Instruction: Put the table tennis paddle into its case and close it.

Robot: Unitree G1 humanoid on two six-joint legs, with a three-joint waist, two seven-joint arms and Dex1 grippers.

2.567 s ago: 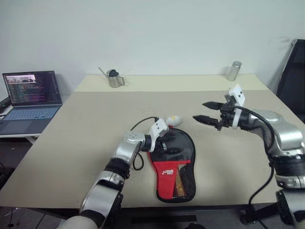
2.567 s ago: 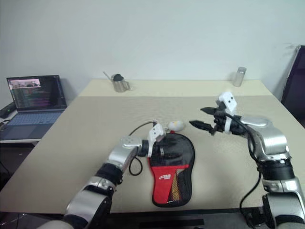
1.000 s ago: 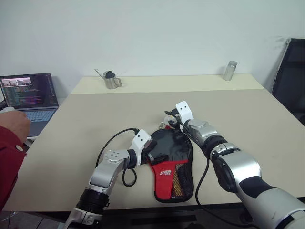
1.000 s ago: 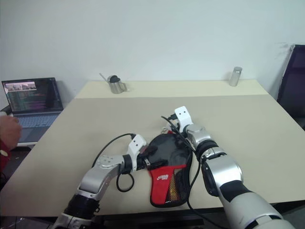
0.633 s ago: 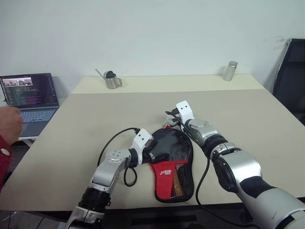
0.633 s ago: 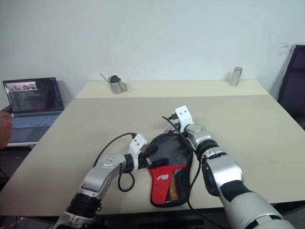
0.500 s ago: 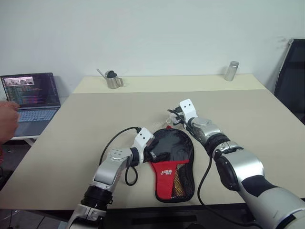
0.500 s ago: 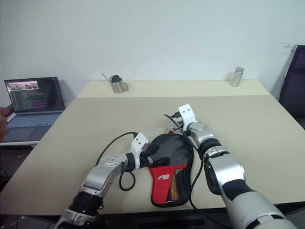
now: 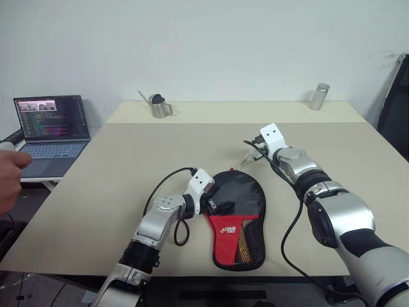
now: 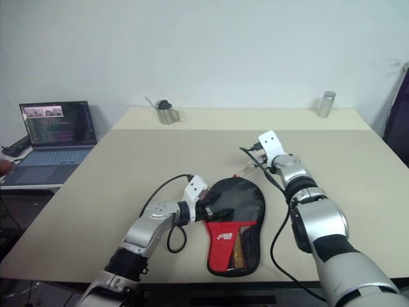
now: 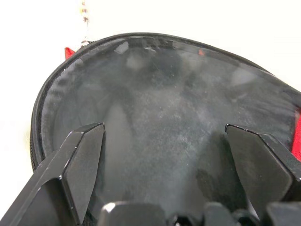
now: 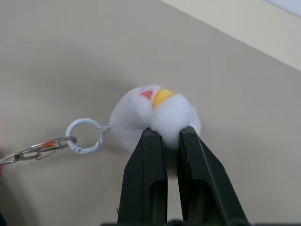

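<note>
The case [image 9: 239, 211] lies flat on the table, black on top with a red lower panel and a mesh pocket. The table tennis paddle is hidden. My left gripper [image 9: 217, 206] is open, its fingers [image 11: 84, 150] spread over the case's black top [image 11: 160, 94] at its left side. My right gripper [image 12: 170, 134] is shut on a white plush ball charm [image 12: 150, 113]. A small ring [image 12: 84, 136] and a short chain link the charm back toward the case's top edge. In the left eye view this gripper [image 9: 246, 161] sits just beyond the case's far rim.
A laptop [image 9: 51, 125] stands open at the far left, with a person's hand [image 9: 9, 179] near it. A metal pitcher [image 9: 158, 107] and a metal cylinder [image 9: 317, 96] stand at the table's back edge. A black chair [image 9: 396, 96] is at the right.
My right gripper has shut on the plush charm and moved to the right with it. The left gripper stays open on the case. The camera has shifted.
</note>
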